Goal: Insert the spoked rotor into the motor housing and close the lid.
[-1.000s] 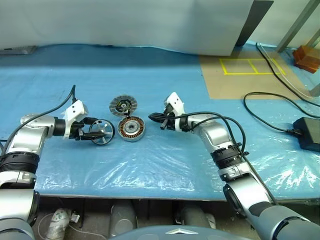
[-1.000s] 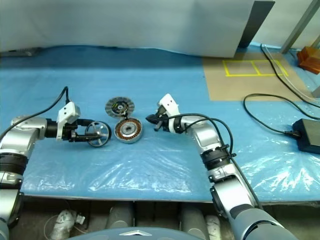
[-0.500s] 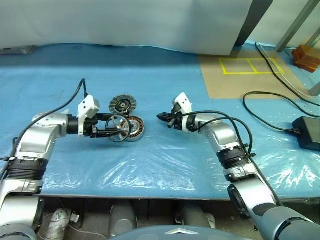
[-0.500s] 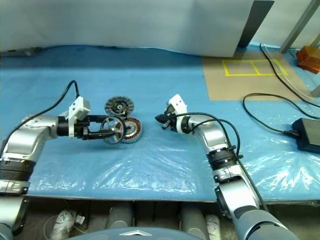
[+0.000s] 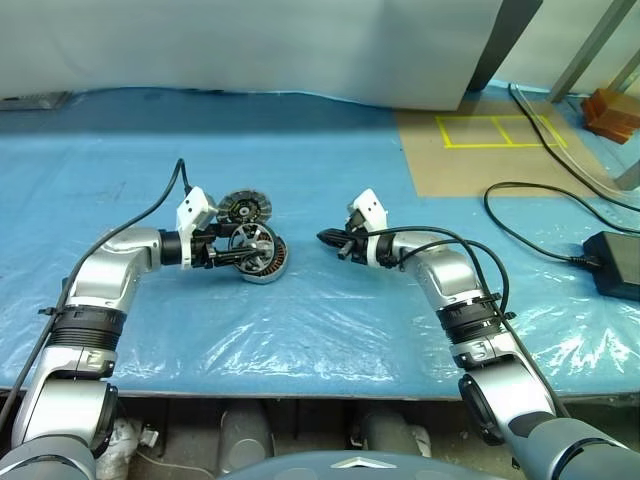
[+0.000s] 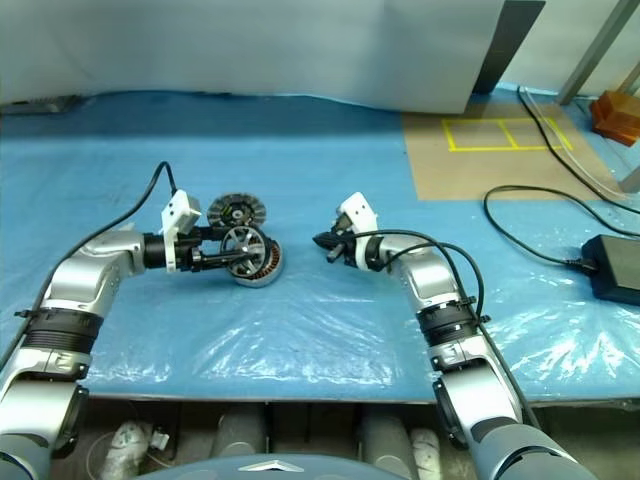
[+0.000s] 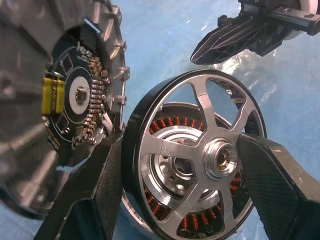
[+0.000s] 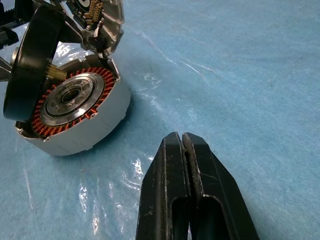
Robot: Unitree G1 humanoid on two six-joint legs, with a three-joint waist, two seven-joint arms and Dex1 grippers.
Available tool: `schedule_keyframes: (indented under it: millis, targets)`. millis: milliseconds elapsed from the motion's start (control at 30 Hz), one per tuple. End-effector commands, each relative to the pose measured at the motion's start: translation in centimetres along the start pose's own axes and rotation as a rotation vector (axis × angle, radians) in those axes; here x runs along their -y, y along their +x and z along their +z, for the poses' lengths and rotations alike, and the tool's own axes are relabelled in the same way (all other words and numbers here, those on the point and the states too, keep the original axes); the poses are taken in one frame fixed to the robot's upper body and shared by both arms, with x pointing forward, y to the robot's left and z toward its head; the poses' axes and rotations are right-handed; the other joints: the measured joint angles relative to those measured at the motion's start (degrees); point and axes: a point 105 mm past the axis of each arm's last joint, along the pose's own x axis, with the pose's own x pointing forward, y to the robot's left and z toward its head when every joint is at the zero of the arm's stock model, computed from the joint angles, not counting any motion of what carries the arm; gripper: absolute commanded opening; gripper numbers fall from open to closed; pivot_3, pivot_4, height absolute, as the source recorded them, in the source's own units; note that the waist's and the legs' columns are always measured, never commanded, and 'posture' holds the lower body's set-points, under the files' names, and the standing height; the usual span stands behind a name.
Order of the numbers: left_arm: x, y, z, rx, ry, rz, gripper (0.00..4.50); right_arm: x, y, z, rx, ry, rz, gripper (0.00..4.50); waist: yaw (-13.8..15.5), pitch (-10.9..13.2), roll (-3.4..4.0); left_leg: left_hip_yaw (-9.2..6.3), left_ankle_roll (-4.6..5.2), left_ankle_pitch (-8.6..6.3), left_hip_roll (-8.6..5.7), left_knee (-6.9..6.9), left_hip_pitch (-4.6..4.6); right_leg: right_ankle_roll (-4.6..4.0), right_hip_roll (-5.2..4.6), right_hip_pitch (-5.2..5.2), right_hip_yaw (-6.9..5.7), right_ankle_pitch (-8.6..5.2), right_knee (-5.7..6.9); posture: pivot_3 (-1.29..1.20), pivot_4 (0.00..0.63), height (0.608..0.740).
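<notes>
Over the motor housing (image 8: 75,107) on the table (image 5: 330,330), the left end effector (image 5: 243,250) grasps the spoked rotor (image 7: 200,165) by its black rim, tilted on edge and not yet seated on the copper windings; insertion looks under way but unfinished. Just behind the housing the lid (image 5: 246,207) lies unplaced, so closing remains; the right end effector (image 5: 325,238) hovers nearby, clenched and empty

The left arm reaches in from the left, its gripper (image 5: 245,252) pointing toward the right gripper with fingers (image 7: 95,192) spread wide and clamped on a wheel-shaped part. The right arm bends at the elbow, its gripper (image 5: 325,238) pressed together, empty, pointing toward the left gripper and apart from it.
</notes>
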Motion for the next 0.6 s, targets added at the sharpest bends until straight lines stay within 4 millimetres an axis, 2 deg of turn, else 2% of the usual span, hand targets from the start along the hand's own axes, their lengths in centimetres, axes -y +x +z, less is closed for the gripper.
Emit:
schedule_keyframes:
  millis: [33,267,367,400,600]
  targets:
    - [0.1,-0.3,0.2,-0.047,0.027,-0.02,3.42,-0.1,-0.4,1.3,0.045,-0.023,-0.003,0.0,0.0,0.0,0.0,0.0,0.0,0.0,0.0,0.0,0.0,0.0,0.0,0.0,0.0,0.0,0.0,0.0,0.15,0.74]
    - [-0.2,0.0,-0.6,-0.112,0.04,-0.013,3.42,0.0,-0.5,1.0,0.039,-0.019,-0.016,0.0,-0.03,0.0,0.0,0.0,0.0,0.0,0.0,-0.01,0.01,0.0,0.0,0.0,0.01,0.0,0.0,0.0,0.15,0.74]
    - [-0.4,0.1,-0.6,-0.111,0.051,0.0,4.03,-0.1,-0.4,0.9,0.038,-0.016,-0.017,0.0,-0.06,0.0,0.0,0.0,0.0,0.0,0.0,0.0,0.03,0.0,0.0,0.01,0.02,0.0,0.01,0.0,0.15,0.74]
    - [-0.4,0.2,-0.5,-0.109,0.048,-0.001,4.37,-0.1,-0.4,0.8,0.037,-0.014,-0.017,0.0,-0.06,0.0,0.0,0.0,0.0,0.0,0.0,0.0,0.03,0.0,0.0,0.01,0.02,0.0,0.01,0.0,0.15,0.74]
    - [0.2,0.1,1.3,-0.042,0.068,-0.023,4.46,-0.4,-0.2,0.4,0.034,-0.004,-0.01,0.0,0.0,0.0,0.0,0.0,0.0,0.0,-0.01,0.0,0.02,0.0,0.0,0.01,0.01,0.0,0.0,0.0,0.15,0.74]
